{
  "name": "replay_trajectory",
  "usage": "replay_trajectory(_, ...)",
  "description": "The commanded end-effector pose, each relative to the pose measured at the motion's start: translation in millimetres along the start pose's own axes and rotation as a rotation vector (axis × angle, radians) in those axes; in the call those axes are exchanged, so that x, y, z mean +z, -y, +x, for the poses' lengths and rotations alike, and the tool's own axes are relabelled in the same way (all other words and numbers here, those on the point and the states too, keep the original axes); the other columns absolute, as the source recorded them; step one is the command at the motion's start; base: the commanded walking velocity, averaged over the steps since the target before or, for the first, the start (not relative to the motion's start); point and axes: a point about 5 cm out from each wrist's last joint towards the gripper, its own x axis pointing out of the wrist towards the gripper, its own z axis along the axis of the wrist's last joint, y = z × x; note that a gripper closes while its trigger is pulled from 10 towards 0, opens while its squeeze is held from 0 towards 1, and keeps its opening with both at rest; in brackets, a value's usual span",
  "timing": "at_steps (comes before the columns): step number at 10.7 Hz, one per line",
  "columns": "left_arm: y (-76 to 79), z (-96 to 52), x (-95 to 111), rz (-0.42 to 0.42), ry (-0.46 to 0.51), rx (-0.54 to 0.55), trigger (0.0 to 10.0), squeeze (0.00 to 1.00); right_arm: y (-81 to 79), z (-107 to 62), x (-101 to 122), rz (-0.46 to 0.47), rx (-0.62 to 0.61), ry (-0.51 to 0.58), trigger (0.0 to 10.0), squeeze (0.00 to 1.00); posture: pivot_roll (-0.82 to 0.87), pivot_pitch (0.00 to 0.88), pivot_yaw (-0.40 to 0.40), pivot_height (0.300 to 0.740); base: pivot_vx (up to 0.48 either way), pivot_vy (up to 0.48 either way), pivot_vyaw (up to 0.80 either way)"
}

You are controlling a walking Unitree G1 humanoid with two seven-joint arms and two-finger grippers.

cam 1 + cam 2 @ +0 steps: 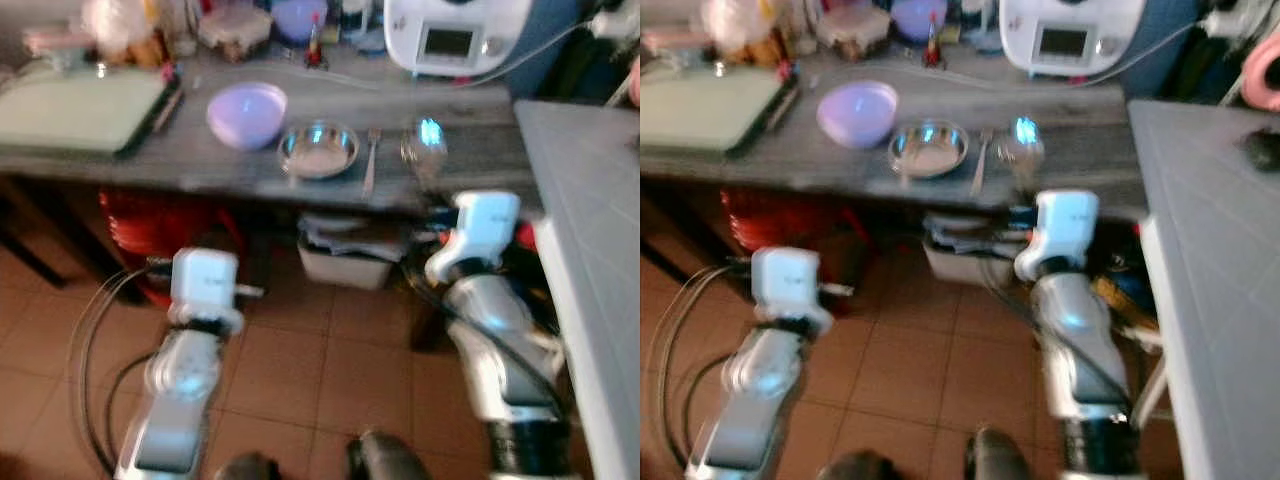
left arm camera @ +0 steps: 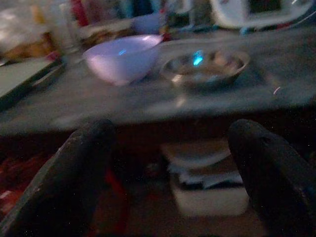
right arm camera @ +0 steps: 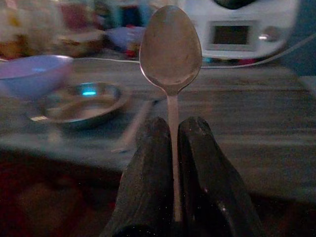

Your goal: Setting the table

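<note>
Right wrist view shows the right gripper point(image 3: 174, 143) squeezing a spoon point(image 3: 171, 47) by its handle, bowl end up, low in front of the table's point(image 1: 480, 150) front edge. On the table near that edge sit a metal bowl point(image 1: 318, 150), a fork point(image 1: 370, 160) just beside it, and a purple bowl point(image 1: 246, 112). The left gripper point(image 2: 168, 168) is spread wide, holding nothing, in front of the table.

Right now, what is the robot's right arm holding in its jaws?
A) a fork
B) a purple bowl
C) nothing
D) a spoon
D: the right gripper has its jaws shut on the handle of a spoon, bowl end up, in front of the table.
</note>
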Motion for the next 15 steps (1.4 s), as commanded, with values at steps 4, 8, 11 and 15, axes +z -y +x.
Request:
replay_trajectory(4, -8.1, -2.3, 2, 0.014, 0.005, 0.014, 10.0, 0.00, -4.3, 2.1, 2, 0.021, -0.005, 0.012, 10.0, 0.00, -0.02, 0.109, 0.020, 0.740, 0.480, 0.000, 0.00)
replay_trajectory(8, -16.6, -7.0, 6, -0.008, 0.020, 0.032, 10.0, 0.00, 10.3, -2.1, -9, 0.050, -0.113, -0.041, 10.0, 0.00, -0.02, 0.118, 0.029, 0.740, 0.120, 0.000, 0.00)
replay_trajectory(11, -19.9, -13.8, 6, -0.005, 0.012, 0.030, 10.0, 0.00, 16.3, -2.7, -24, 0.108, -0.180, -0.122, 10.0, 0.00, 0.00, 0.121, 0.032, 0.740, 0.000, 0.000, 0.00)
replay_trajectory(15, -19.2, -16.0, 6, -0.004, 0.006, 0.015, 10.0, 0.00, 24.9, -9.4, -36, 0.130, -0.271, -0.195, 10.0, 0.00, 0.00, 0.127, 0.037, 0.740, 0.000, 0.000, 0.00)
